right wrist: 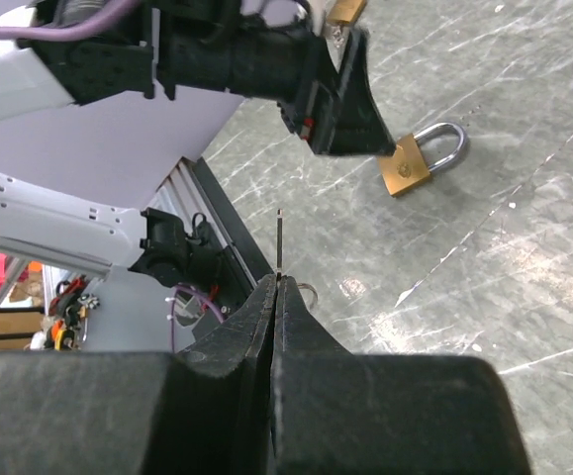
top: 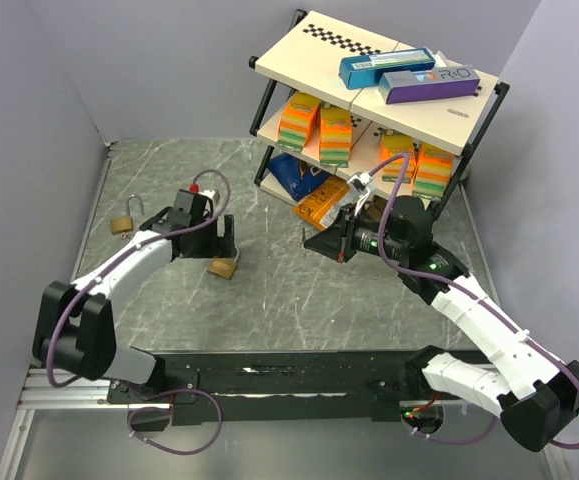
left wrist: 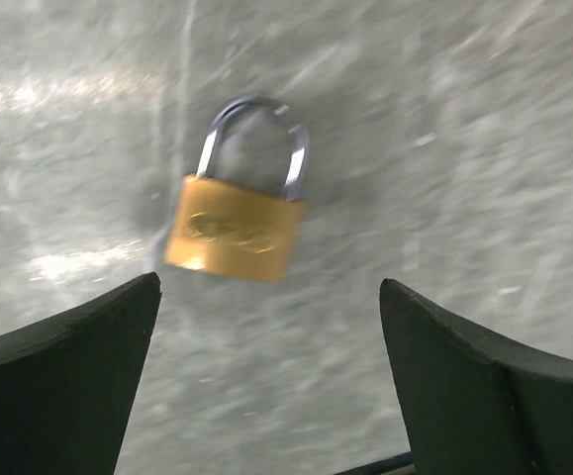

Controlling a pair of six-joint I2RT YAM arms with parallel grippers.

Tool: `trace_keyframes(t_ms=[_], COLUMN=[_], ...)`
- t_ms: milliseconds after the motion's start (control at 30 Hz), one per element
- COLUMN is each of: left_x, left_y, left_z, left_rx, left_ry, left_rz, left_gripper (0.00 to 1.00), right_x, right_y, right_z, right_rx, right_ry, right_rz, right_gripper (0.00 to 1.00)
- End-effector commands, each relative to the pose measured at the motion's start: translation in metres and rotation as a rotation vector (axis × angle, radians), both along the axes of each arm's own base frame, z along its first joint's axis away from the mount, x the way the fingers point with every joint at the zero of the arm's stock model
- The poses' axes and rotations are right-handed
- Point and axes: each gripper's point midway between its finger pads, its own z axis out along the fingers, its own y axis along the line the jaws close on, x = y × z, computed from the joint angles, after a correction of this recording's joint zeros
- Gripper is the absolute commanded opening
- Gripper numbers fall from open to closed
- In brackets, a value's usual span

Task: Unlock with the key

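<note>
**Right jaws pinch key, left jaws wide over padlock**

Right gripper [right wrist: 277,285]: jaws closed flat on a thin dark metal key [right wrist: 280,242]. The blade stands up crosswise at the tips, edge-on, in the air above the grey marbled table [top: 269,310]. A small metal ring [right wrist: 307,293] shows just beside the tips. The blade points upward, well apart from the left arm.

Left gripper [left wrist: 269,297]: jaws wide, nothing held. A brass padlock with silver shackle [left wrist: 235,236] lies flat on the table just ahead of the tips, roughly centred between the black fingers [left wrist: 68,386] and touching neither. The shackle points away from the jaws, both legs meeting the body. Face engraving is too blurred to read.

A second brass padlock [top: 124,222] lies well apart from the left jaws, on their outer side.

Beyond the right jaws is a black-framed shelf rack [top: 289,62]. On top are a blue box [top: 384,68] and a purple box [top: 429,85]. The purple one has big white letters, something like "R·O"; the smaller print is unreadable. Orange-and-green boxes [top: 319,122] sit one level down, their text too small to read.
</note>
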Motion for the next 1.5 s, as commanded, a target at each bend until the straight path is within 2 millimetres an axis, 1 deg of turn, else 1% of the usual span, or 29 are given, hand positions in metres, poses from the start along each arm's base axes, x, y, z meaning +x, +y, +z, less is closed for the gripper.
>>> trace_keyframes(t_ms=[0, 33, 133, 200, 233, 267, 300, 333, 367, 400, 433, 600, 633, 733, 800, 833, 900, 933, 967, 1033, 1167, 1200, 1333, 1367, 1467], left_x=[0.003, 0.003, 0.004, 0.008, 0.011, 0.015, 0.018, 0.019, 0.019, 0.022, 0.022, 0.031, 0.031, 0.029, 0.026, 0.025, 0.017, 0.017, 0.014, 0.009, 0.008, 0.007, 0.005, 0.003, -0.002], left_y=[0.018, 0.017, 0.009, 0.004, 0.004, 0.008, 0.008, 0.009, 0.010, 0.008, 0.008, 0.004, 0.004, 0.002, -0.003, -0.002, -0.008, -0.001, -0.004, -0.002, 0.006, 0.007, 0.012, 0.013, 0.013], left_z=[-0.009, -0.018, -0.030, -0.032, -0.037, -0.040, -0.040, -0.050, -0.053, -0.053, -0.059, -0.062, -0.066, -0.071, -0.075, -0.076, -0.082, -0.085, -0.087, -0.094, -0.099, -0.102, -0.108, -0.110, -0.113], left_rx=[0.171, 0.180, 0.167, 0.163, 0.170, 0.198, 0.201, 0.218, 0.226, 0.224, 0.229, 0.224, 0.229, 0.221, 0.209, 0.223, 0.241, 0.295, 0.317, 0.358, 0.426, 0.433, 0.453, 0.454, 0.445], left_ry=[0.000, 0.022, 0.050, 0.043, 0.049, 0.051, 0.053, 0.077, 0.094, 0.096, 0.111, 0.100, 0.112, 0.128, 0.132, 0.131, 0.148, 0.145, 0.147, 0.162, 0.172, 0.181, 0.211, 0.222, 0.239], left_rz=[-0.105, -0.135, -0.176, -0.187, -0.183, -0.165, -0.164, -0.173, -0.167, -0.165, -0.166, -0.179, -0.182, -0.180, -0.194, -0.189, -0.212, -0.192, -0.199, -0.200, -0.162, -0.149, -0.113, -0.108, -0.089], left_gripper=[0.96, 0.96, 0.96, 0.96, 0.96, 0.96, 0.96, 0.96, 0.96, 0.97, 0.97, 0.97, 0.99, 0.96, 0.95, 0.95, 0.94, 0.94, 0.94, 0.93, 0.88, 0.84, 0.76, 0.75, 0.67], right_x=[0.004, 0.005, 0.005, 0.006, 0.006, 0.006, 0.006, 0.007, 0.006, 0.006, 0.006, 0.007, 0.007, 0.007, 0.007, 0.008, 0.007, 0.007, 0.007, 0.007, 0.006, 0.005, 0.004, 0.004, 0.004], right_y=[-0.003, -0.003, -0.001, 0.000, 0.000, 0.000, 0.000, 0.001, 0.000, 0.000, 0.000, -0.001, -0.001, -0.001, -0.001, -0.001, -0.002, -0.002, -0.002, -0.002, -0.003, -0.004, -0.004, -0.005, -0.006], right_z=[0.009, 0.008, 0.006, 0.005, 0.006, 0.005, 0.005, 0.005, 0.006, 0.006, 0.005, 0.006, 0.006, 0.006, 0.005, 0.004, 0.005, 0.005, 0.006, 0.006, 0.006, 0.006, 0.006, 0.007, 0.007], right_rx=[0.002, 0.001, -0.002, -0.002, -0.001, -0.002, -0.003, -0.003, -0.003, -0.003, -0.005, -0.009, -0.009, -0.009, -0.012, -0.012, -0.011, -0.011, -0.010, -0.009, -0.006, -0.004, -0.006, -0.006, -0.008], right_ry=[-0.035, -0.032, -0.023, -0.018, -0.019, -0.016, -0.014, -0.015, -0.015, -0.018, -0.017, -0.021, -0.022, -0.025, -0.022, -0.022, -0.027, -0.027, -0.029, -0.030, -0.033, -0.034, -0.036, -0.039, -0.041], right_rz=[-0.021, -0.023, -0.019, -0.014, -0.014, -0.015, -0.013, -0.011, -0.011, -0.011, -0.011, -0.017, -0.017, -0.017, -0.017, -0.021, -0.021, -0.021, -0.023, -0.023, -0.025, -0.026, -0.028, -0.030, -0.037], right_gripper=[0.00, 0.00, 0.00, 0.00, 0.00, 0.00, 0.00, 0.00, 0.00, 0.00, 0.00, 0.00, 0.00, 0.00, 0.00, 0.00, 0.00, 0.00, 0.00, 0.00, 0.00, 0.00, 0.00, 0.00, 0.00])
